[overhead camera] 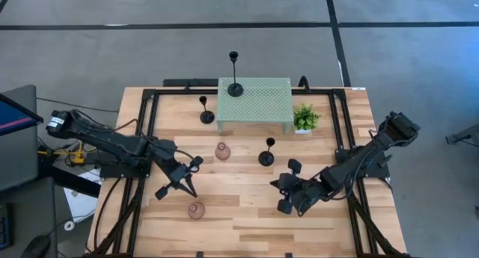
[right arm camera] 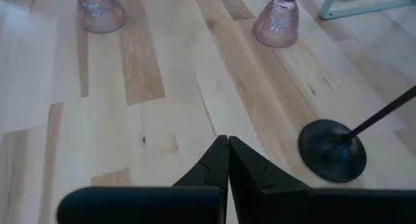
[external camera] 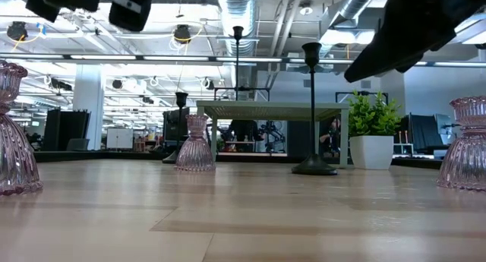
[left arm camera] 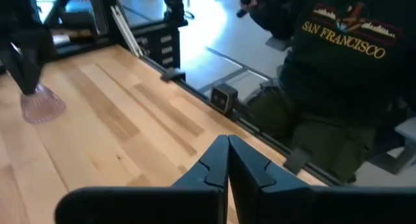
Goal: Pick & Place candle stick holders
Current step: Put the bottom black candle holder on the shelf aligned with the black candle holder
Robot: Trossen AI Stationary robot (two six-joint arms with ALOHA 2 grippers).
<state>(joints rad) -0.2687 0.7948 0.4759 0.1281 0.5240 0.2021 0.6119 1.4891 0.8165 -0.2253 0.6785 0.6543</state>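
The left gripper [left arm camera: 227, 160] hangs above bare wood near the table's left front, its two fingers pressed together and holding nothing. The right gripper [right arm camera: 228, 160] is likewise closed and empty, over the right front of the table [overhead camera: 247, 220].

A pink glass holder [overhead camera: 196, 209] stands just in front of the left gripper, another pink holder [overhead camera: 222, 151] sits near the table's middle, and a third [external camera: 465, 144] is only partly visible, cut off at the edge of the low view and hidden under the right arm from above. One black candlestick [overhead camera: 266, 155] stands between the middle pink holder and the right gripper; a second [overhead camera: 206, 112] stands beside the green mesh stand [overhead camera: 255, 101]; a third [overhead camera: 235, 78] stands on top of that stand. A small potted plant [overhead camera: 304, 118] sits at the stand's right end.

Open wood lies along the front edge between the two grippers. A person in a dark sweatshirt [left arm camera: 338, 68] sits just past the table edge, cut off above the chest.
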